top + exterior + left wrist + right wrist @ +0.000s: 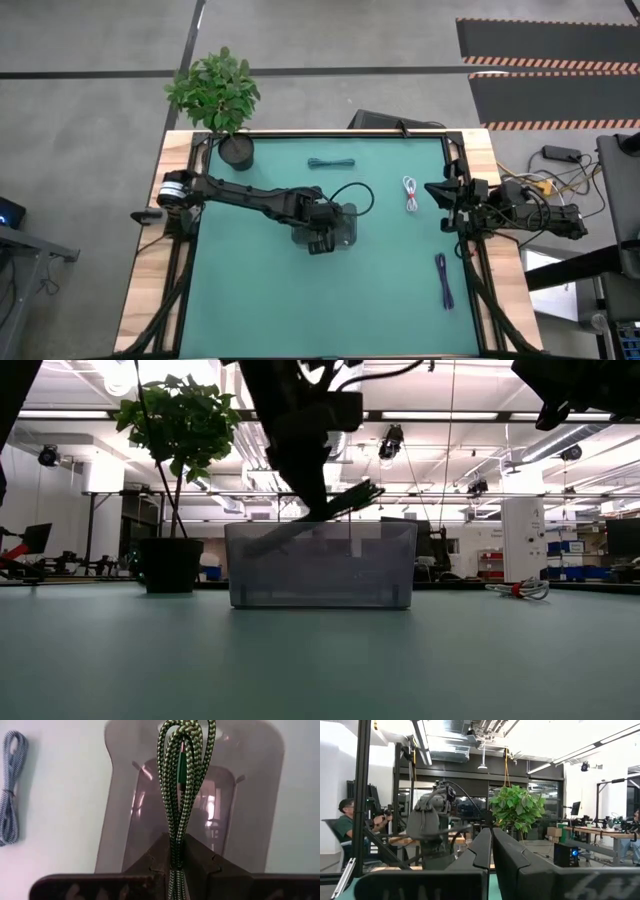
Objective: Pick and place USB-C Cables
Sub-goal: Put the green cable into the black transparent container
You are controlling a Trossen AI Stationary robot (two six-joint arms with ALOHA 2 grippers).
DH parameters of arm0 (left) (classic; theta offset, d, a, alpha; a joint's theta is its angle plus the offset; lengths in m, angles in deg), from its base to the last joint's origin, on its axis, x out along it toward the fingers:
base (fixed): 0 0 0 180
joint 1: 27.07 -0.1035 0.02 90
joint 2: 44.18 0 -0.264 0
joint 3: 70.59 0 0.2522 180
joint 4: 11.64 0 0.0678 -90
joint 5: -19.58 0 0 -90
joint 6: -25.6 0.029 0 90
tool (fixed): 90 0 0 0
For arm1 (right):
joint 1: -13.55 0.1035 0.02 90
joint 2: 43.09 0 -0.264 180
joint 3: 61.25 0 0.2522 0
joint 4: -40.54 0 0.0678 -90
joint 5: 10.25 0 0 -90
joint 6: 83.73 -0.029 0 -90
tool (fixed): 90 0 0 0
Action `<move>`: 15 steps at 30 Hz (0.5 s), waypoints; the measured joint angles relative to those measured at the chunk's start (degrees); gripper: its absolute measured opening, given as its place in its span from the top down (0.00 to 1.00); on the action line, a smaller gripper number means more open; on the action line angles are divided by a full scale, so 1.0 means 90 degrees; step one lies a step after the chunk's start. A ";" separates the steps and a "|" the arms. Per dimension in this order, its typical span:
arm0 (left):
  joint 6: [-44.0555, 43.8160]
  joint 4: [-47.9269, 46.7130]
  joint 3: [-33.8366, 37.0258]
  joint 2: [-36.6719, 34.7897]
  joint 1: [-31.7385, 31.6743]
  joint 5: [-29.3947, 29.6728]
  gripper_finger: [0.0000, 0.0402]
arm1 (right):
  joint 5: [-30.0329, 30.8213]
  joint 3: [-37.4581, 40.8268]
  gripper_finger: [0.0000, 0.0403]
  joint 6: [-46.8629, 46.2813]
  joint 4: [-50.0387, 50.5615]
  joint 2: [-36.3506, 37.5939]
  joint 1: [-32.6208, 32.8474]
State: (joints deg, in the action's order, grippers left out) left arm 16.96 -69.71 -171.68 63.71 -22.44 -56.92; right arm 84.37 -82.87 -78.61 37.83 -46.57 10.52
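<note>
My left gripper (pixel 324 238) hangs over a clear plastic bin (pixel 345 226) at the table's middle, shut on the green cable bundle (pixel 182 780). In the low view the green cable (pixel 352 498) slants just above the bin's rim (pixel 320 526). The dark teal cable (pixel 331 163) lies flat on the mat toward the far edge. The white-and-red cable (pixel 411 193) and the purple-blue cable (pixel 444 280) lie flat on the mat's right part. My right gripper (pixel 440 205) waits shut at the table's right edge, holding nothing. My left gripper pinches the green cable bundle near its middle (pixel 175 854) between its two fingers. The fingers slant down from the table's left side and the bundle runs across them. Its looped end (pixel 186 730) sticks out beside the fingertips over the bin's opening, clear of the bin.
A potted plant (pixel 222 100) stands at the mat's far left corner. The dark teal cable (pixel 11 790) also shows in the left wrist view, beside the bin (pixel 250 795). Bare green mat (pixel 300 310) spreads toward the near edge.
</note>
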 joint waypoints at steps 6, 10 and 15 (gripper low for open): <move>0.0002 0.0253 0.0209 -0.0005 0.0000 -0.0002 0.95 | -0.0001 0.0000 0.98 -0.0002 0.0005 0.0000 0.0000; 0.0000 0.0287 0.0312 -0.0005 0.0000 0.0000 0.95 | -0.0001 0.0000 0.98 -0.0002 0.0005 0.0000 0.0001; -0.0007 0.0406 0.0430 -0.0005 0.0000 -0.0001 0.95 | 0.0000 0.0000 0.98 -0.0002 0.0013 0.0000 0.0001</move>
State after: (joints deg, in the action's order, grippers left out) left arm 16.89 -66.06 -167.81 63.67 -22.44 -56.93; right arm 84.37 -82.87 -78.63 37.95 -46.57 10.53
